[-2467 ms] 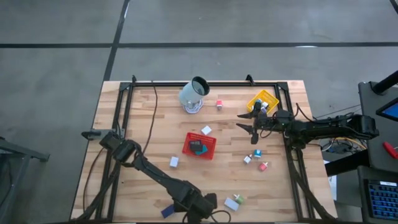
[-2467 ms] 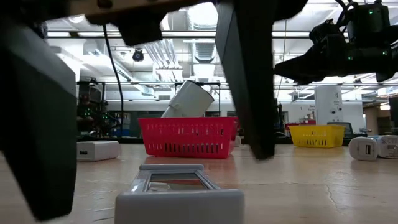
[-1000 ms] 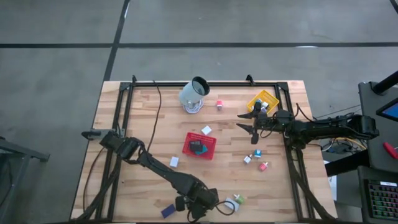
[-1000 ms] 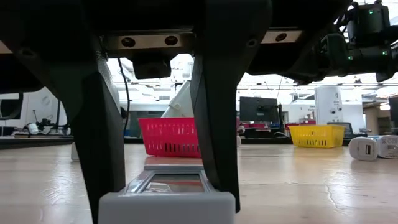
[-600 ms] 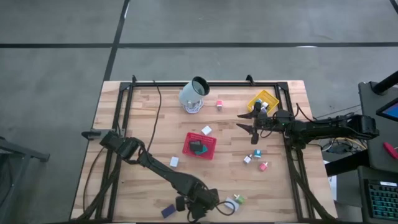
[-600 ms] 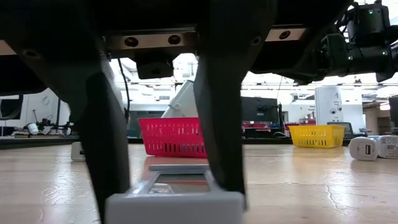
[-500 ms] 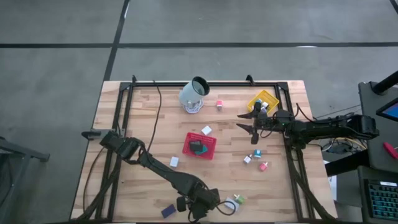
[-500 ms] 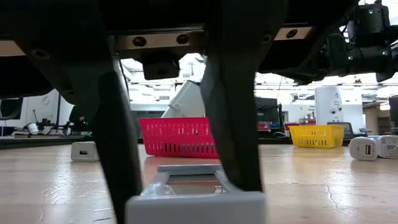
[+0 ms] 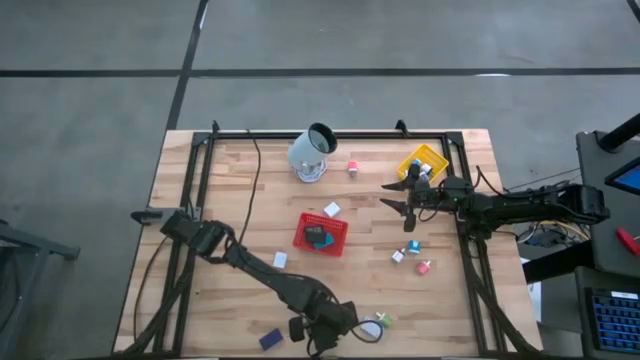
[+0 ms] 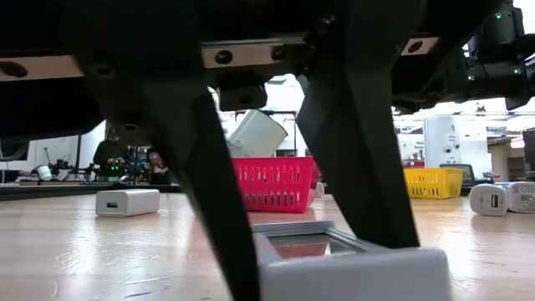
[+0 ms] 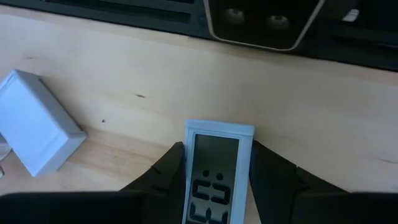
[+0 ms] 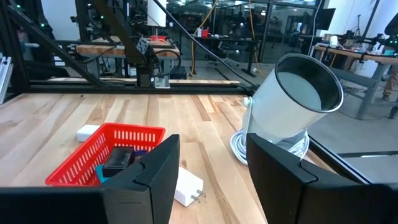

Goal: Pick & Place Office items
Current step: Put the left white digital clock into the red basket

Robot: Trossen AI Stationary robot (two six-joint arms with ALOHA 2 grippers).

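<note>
**Operator:** Office items lie scattered over the surface (image 9: 250, 215), and the one I'm on is a small pale grey digital clock (image 11: 217, 171) at the near edge. My left tool (image 11: 214, 168) has its two fingers pressed against the clock's long sides, holding it.

**Observer:** From above I can't see that grip.

**Operator:** No. In the high view the left tool (image 9: 335, 328) covers the clock almost entirely. The left wrist view shows the display between the fingers and a white block (image 11: 34, 121) just beside it. The low view gives the clock (image 10: 343, 259) from the side, one end tilted up off the wood, with a dark finger on each side.

**Observer:** And the other arm?

**Operator:** My right tool (image 9: 400, 198) waits over the far right part of the surface, near the yellow tray (image 9: 423, 163), fingers apart with nothing between them. Its wrist view shows the red tray (image 12: 106, 152) with a dark item (image 12: 118, 158) inside, a white plug adapter (image 12: 186, 186) next to it, and the tipped cup (image 12: 292, 102). The high view adds a dark blue piece (image 9: 269, 340) near the left tool and small bits (image 9: 412, 247) below the right tool.
</note>
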